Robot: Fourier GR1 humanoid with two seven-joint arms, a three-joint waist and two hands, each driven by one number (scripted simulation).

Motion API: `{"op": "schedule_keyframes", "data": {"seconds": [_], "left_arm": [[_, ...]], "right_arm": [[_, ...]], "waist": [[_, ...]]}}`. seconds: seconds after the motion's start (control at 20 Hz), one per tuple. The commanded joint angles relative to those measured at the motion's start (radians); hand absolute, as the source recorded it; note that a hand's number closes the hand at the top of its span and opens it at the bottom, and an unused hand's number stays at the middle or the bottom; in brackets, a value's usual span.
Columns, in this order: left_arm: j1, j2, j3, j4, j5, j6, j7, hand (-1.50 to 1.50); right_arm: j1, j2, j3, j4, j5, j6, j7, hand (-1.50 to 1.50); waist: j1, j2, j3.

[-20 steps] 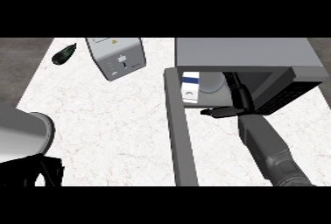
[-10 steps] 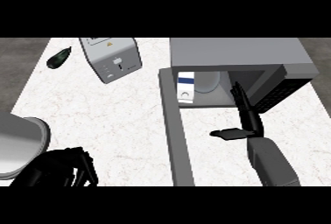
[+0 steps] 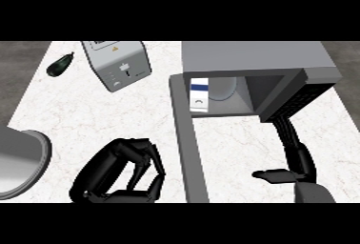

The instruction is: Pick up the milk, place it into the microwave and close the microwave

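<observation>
Lower left of centre: the left hand (image 3: 116, 169) is over the desk (image 3: 77, 114), fingers curled, clasping nothing. Upper centre: the milk (image 3: 200, 95) stands upright at the left side of the microwave (image 3: 253, 57) cavity, whose open door (image 3: 187, 152) extends down the frame. Lower right: the right hand (image 3: 301, 164) points straight fingers towards the microwave's front, thumb spread, empty.

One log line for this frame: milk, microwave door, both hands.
milk: inside microwave | door: open | right hand: open, empty, before cavity | left hand: curled, empty, left of door
</observation>
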Motion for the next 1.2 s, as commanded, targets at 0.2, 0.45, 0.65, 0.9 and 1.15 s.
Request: {"op": "schedule_keyframes", "data": {"seconds": [0.2,0.45,0.65,0.9,1.15], "left_arm": [[-0.163,0.0,-0.139,0.408,-0.134,0.084,-0.168,1.5],[-0.254,0.0,-0.311,0.64,-0.134,0.345,-0.255,1.5],[-0.335,0.0,-0.404,0.79,-0.071,0.54,-0.387,1.5],[-0.41,0.0,-0.485,0.927,0.107,0.644,-0.536,1.5],[-0.502,0.0,-0.574,0.991,0.28,0.701,-0.517,1.5]], "right_arm": [[0.249,-0.051,0.023,-0.321,-0.051,0.092,0.034,-1.5],[0.31,-0.087,0.032,-0.504,-0.087,0.137,0.104,-1.5],[0.368,-0.119,0.021,-0.587,-0.158,0.218,0.101,-1.5],[0.423,-0.108,0.042,-0.786,-0.252,0.251,0.203,-1.5],[0.429,-0.127,0.066,-0.919,-0.301,0.263,0.314,-1.5]], "waist": [[-0.004,0.007,-0.001],[-0.006,0.009,-0.001],[-0.012,0.013,0.0],[-0.037,0.017,-0.002],[-0.069,0.022,-0.003]]}}
